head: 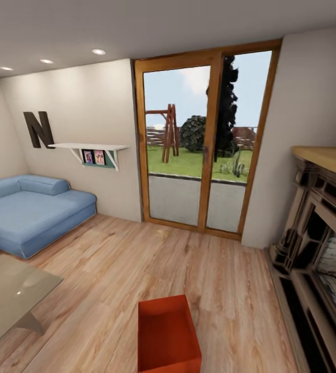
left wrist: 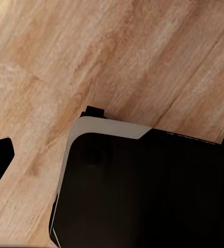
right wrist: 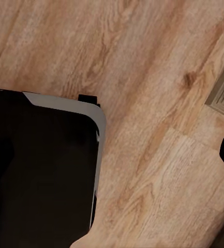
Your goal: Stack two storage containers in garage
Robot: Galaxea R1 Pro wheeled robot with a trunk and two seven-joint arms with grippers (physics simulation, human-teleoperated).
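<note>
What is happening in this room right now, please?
The robot is in the living room, looking toward the wood-framed glass doors. One orange-red rectangular storage container stands on the light wood plank floor just ahead of it, between a blue sofa and a brick fireplace. Nothing is holding the container. The wrist cameras look down at planks and the robot's dark base, so neither claw's state can be told.
</note>
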